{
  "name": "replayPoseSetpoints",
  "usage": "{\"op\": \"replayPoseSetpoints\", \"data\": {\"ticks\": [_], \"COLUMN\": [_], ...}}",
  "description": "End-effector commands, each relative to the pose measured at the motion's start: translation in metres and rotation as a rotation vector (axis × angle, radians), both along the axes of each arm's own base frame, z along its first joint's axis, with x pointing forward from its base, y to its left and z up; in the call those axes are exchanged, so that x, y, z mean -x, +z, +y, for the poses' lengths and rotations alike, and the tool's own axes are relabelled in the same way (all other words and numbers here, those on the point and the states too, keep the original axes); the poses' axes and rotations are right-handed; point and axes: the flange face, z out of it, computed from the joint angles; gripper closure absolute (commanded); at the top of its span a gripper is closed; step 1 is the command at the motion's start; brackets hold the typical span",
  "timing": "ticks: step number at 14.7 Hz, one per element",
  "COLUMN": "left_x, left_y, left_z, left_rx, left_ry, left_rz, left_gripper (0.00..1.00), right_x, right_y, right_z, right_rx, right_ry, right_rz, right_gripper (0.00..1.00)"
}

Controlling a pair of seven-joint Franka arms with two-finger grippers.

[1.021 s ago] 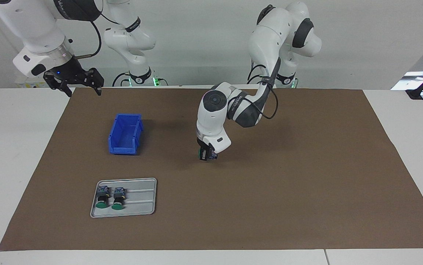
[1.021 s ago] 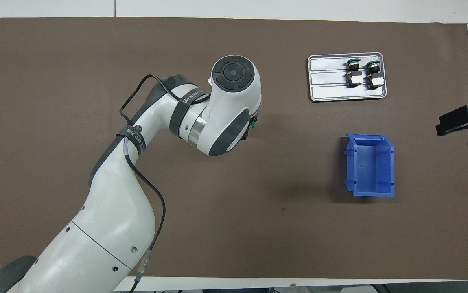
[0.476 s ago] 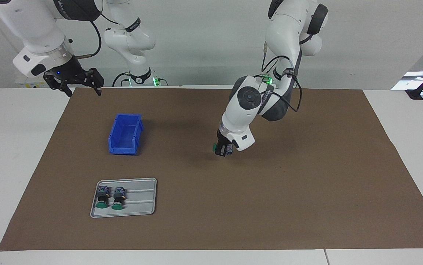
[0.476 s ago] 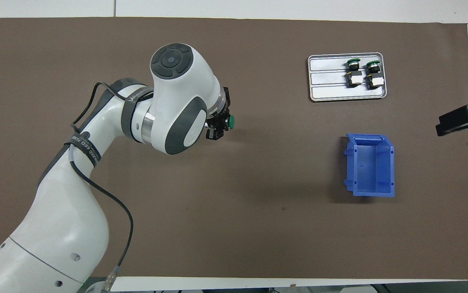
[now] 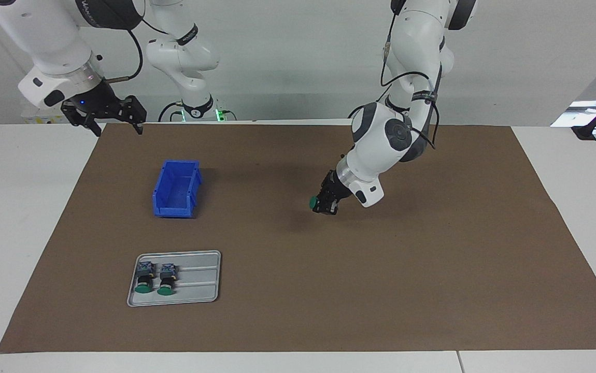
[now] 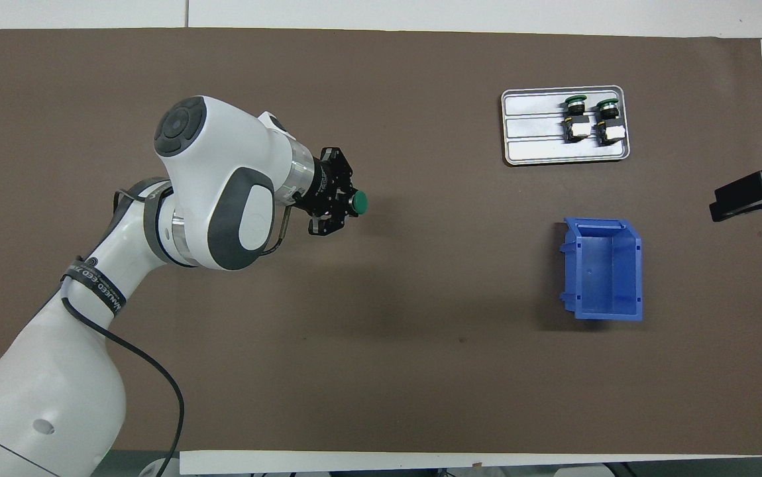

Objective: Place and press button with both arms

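Left gripper (image 5: 324,204) is clamped on the button (image 5: 312,202), held up over the middle of the brown mat (image 5: 433,269), its green cap pointing toward the right arm's end of the table. Against the frames half a second and a second back, the left arm (image 5: 381,140) has drawn toward its own end of the table and tilted its wrist, so the gripper now slants instead of pointing nearly straight down. The bin (image 5: 176,189), the tray (image 5: 199,280) and the two spare buttons (image 5: 154,278) on it lie where they did.

Right gripper (image 5: 103,111) waits above the mat's edge at its own end, unmoved, its fingers spread apart.

From the facing camera, the held button clearly hangs above the mat with a shadow under it. From overhead, only the tip of the right gripper (image 6: 749,195) shows at the edge, but the cap (image 6: 358,202) sticks out plainly past the left gripper's fingers (image 6: 320,228), and the bin (image 6: 603,268) shows its bare inside.
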Motion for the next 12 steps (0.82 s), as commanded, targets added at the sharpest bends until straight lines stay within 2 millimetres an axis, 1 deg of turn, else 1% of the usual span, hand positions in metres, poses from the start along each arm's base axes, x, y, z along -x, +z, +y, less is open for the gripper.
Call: {"op": "replayPoseSetpoints", "data": {"ticks": [1,2,3,6,9,10,12], "left_x": [0.001,0.005,0.002,0.009,0.012,0.01,0.013], "left_y": [-0.001,-0.003,-0.005,-0.017,-0.027,-0.028,-0.039], "left_z": [0.025,0.03,0.042,0.056,0.077,0.081,0.085], "left_rx": [0.071,0.1,0.139,0.252,0.335,0.356,0.397], "left_ry": [-0.027,-0.048,-0.045,-0.047,0.03,0.047,0.046], "left_rz": [-0.029,-0.034,-0.038,-0.062,-0.062,-0.064,-0.072], "left_gripper": [0.95,0.95,0.95,0.95,0.95,0.95,0.95], "right_x": [0.007,0.007,0.007,0.007,0.007,0.007,0.007], "right_y": [0.0,0.0,0.0,0.0,0.0,0.0,0.0], "right_z": [0.001,0.001,0.001,0.001,0.001,0.001,0.001], "right_rx": [-0.008,-0.008,-0.008,-0.008,-0.008,-0.008,-0.008], "right_ry": [-0.013,-0.013,-0.013,-0.013,-0.013,-0.013,-0.013], "right_rz": [0.002,0.002,0.002,0.002,0.002,0.002,0.002], "right_gripper": [0.01,0.01,0.01,0.01,0.01,0.01,0.01]}}
